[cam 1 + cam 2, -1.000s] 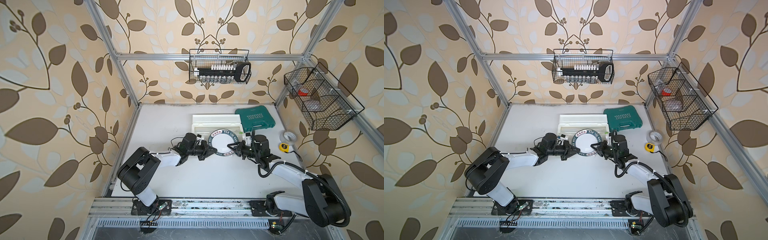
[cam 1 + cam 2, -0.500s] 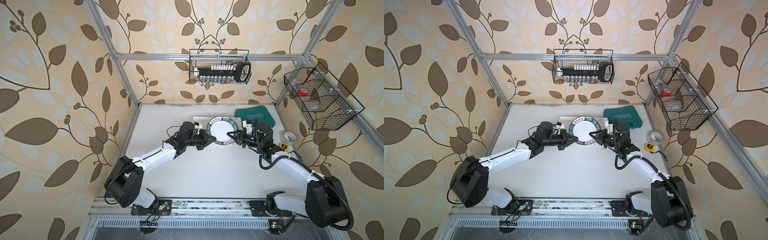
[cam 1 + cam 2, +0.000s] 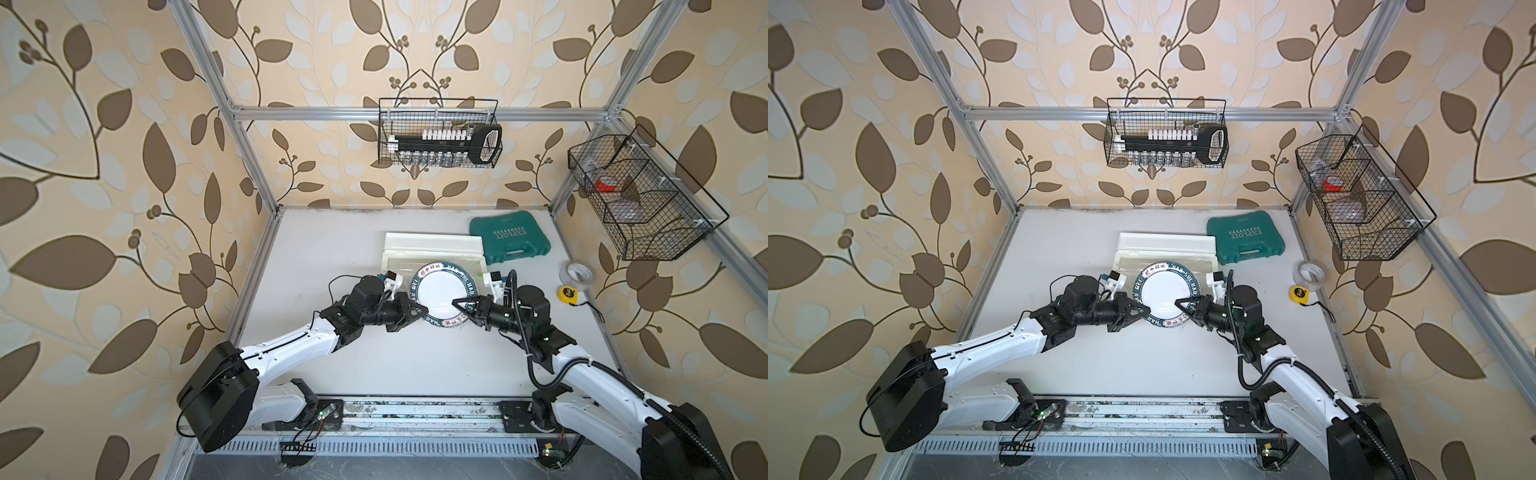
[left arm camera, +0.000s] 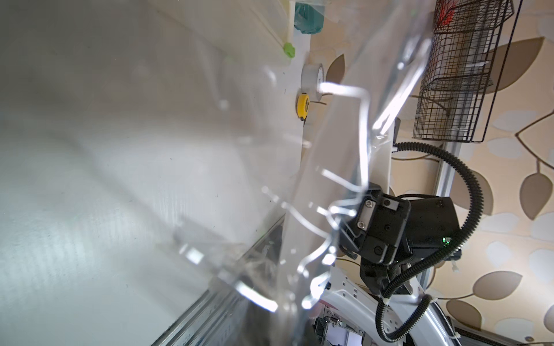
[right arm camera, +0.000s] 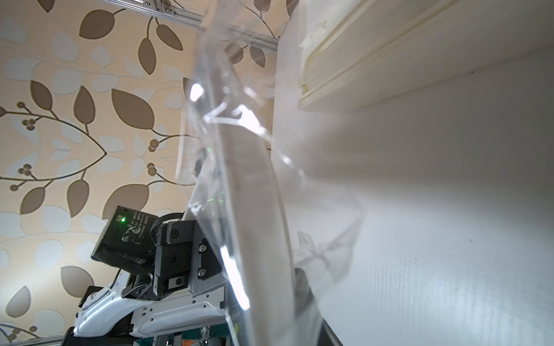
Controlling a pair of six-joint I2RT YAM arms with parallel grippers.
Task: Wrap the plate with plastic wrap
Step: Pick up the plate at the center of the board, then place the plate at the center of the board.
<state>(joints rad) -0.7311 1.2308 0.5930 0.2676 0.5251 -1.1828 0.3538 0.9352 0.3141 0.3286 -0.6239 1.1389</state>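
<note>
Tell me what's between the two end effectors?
The round white plate with a dark lettered rim, between left end effector and right end effector, in both top views.

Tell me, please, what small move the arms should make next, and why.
Probably lower the plate onto the table: the left gripper and right gripper are shut on opposite rims, holding it partly over the box, and the wrap hangs loose around it, untucked.

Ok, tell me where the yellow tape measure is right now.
In a top view the yellow tape measure lies near the right edge of the table, just on the robot's side of the clear tape roll.
</note>
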